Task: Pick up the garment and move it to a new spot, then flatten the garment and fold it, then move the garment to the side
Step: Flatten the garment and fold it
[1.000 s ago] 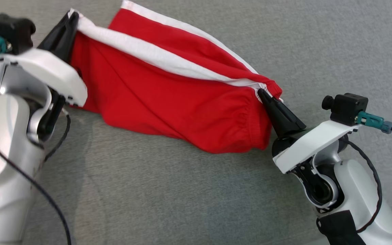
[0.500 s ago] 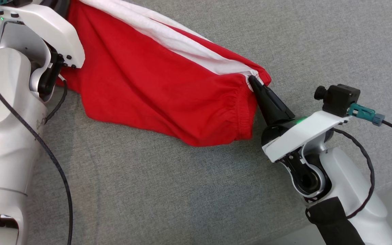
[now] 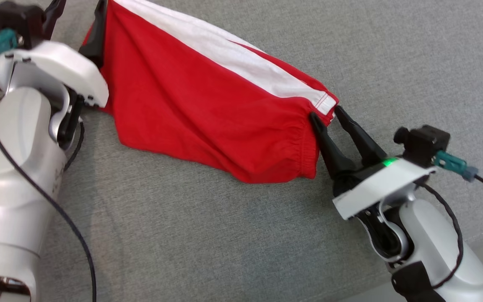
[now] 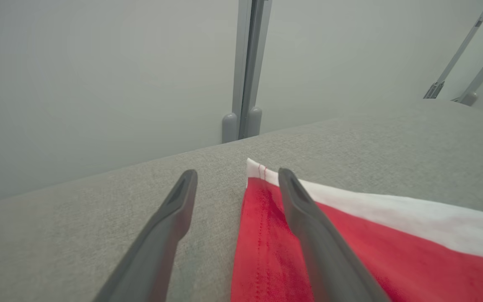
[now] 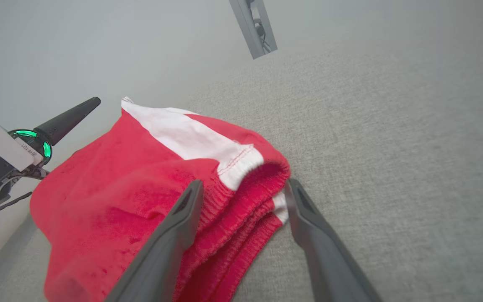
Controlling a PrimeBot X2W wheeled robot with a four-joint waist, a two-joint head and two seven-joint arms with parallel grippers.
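The garment (image 3: 208,109), red with a white side band, is laid out toward the far edge of the surface, its long axis running in the head view from far left to nearer right. It is stretched between the two arms, so neither is judged the nearer: one end is met by each. The elastic waistband (image 5: 241,165) is turned to the right gripper (image 3: 325,112), whose fingers are spread to either side of the bunched band corner, with nothing pinched. The hem corner (image 4: 255,170) is turned to the left gripper (image 4: 237,176), also spread: one finger is seen over the red cloth, the other over bare surface, and the hem edge lies between them unheld. The cloth is doubled and slack along its near side, so flattening is judged still to be done.

The surface (image 3: 224,235) is covered in grey woven fabric. Beyond its far edge a pale wall and an upright metal post (image 4: 247,63) are seen.
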